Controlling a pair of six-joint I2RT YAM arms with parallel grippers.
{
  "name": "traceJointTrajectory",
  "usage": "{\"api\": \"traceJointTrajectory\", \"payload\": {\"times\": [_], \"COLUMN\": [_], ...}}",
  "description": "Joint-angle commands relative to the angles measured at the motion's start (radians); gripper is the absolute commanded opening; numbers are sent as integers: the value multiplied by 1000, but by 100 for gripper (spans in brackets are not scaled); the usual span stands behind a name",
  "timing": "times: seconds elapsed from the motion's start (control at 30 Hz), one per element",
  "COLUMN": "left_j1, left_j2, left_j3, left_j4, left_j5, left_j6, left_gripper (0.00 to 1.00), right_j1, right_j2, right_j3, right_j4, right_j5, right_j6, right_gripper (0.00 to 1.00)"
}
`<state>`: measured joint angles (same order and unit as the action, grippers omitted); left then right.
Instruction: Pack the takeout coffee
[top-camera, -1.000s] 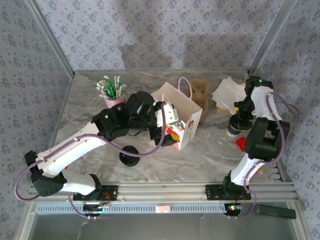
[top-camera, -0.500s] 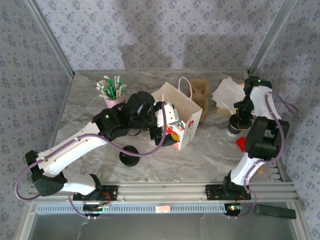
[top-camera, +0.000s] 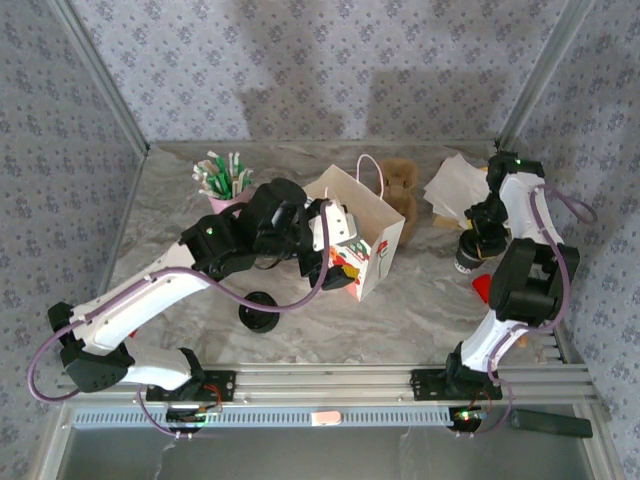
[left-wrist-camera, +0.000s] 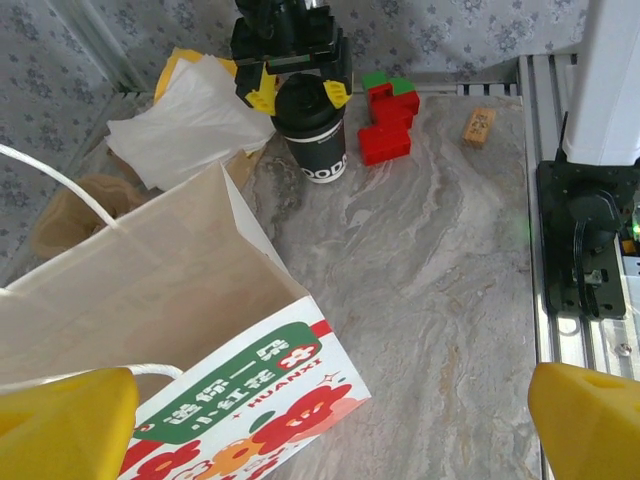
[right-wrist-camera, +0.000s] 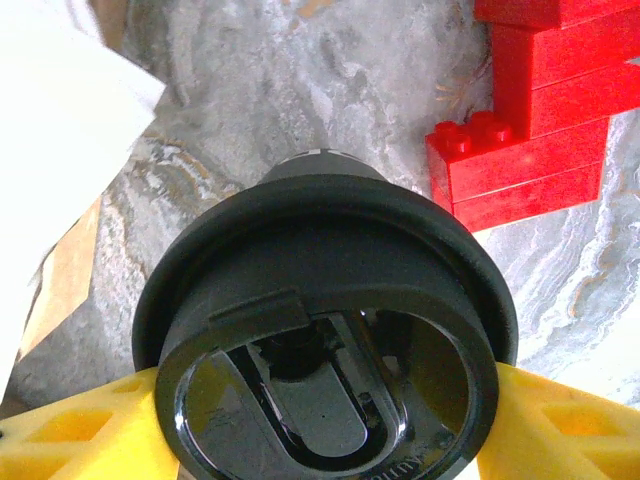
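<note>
The left pincer is wide open by the paper bag. The right pincer sits around the takeout coffee; I cannot tell if it squeezes.

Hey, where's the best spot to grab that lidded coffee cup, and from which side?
Grip the coffee cup around its wall just below the black lid, coming straight down from above. It stands upright and round, with red bricks and napkins close beside it, so the top looks like the free approach.

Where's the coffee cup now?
Top view: the coffee cup stands at the table's right side, between the fingers of the right gripper, beside the red bricks.
</note>
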<state>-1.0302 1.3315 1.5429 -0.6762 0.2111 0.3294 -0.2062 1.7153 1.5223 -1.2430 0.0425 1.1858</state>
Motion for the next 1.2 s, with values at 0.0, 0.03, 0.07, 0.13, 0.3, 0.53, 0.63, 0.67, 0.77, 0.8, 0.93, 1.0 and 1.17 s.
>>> {"api": "traceJointTrajectory", "payload": {"times": [0.0,0.03,0.07,0.13,0.3,0.53,0.63,0.67,0.77,0.8,0.93,1.0,1.17], "left_j1": [-8,-8,-7,-8,-8,-8,-8,-8,-8,-8,-7,-7,-7], "left_j2": [-8,-10,-11,-12,-22,-47,-44,-40,-28,-25,-14,-6,5], "left_j3": [39,43,47,56,84,91,102,111,131,137,166,185,214], "left_j4": [4,4,4,4,-44,-71,-94,-107,-146,-157,-199,-219,-244], "left_j5": [-27,-37,-46,-68,-100,-159,-181,-187,-197,-198,-226,-248,-265], "left_j6": [-17,-25,-33,-50,-94,-171,-221,-239,-280,-291,-318,-329,-354], "left_gripper": [100,100,100,100,100,100,100,100,100,100,100,100,100], "right_j1": [15,20,25,35,63,138,188,208,275,296,409,459,530], "right_j2": [-89,-111,-130,-177,-275,-350,-357,-355,-331,-320,-272,-250,-235], "right_j3": [-9,-18,-27,-53,-95,-77,-37,-18,39,54,128,159,227], "right_j4": [-50,-55,-55,-48,-77,-184,-231,-245,-298,-315,-410,-456,-523], "right_j5": [23,15,7,-15,-49,-54,-32,-28,-14,-17,18,48,110], "right_j6": [-104,-125,-146,-202,-339,-542,-624,-655,-748,-777,-864,-883,-901], "right_gripper": [66,65,65,65,64,63,63,63,63,64,64,64,65]}}
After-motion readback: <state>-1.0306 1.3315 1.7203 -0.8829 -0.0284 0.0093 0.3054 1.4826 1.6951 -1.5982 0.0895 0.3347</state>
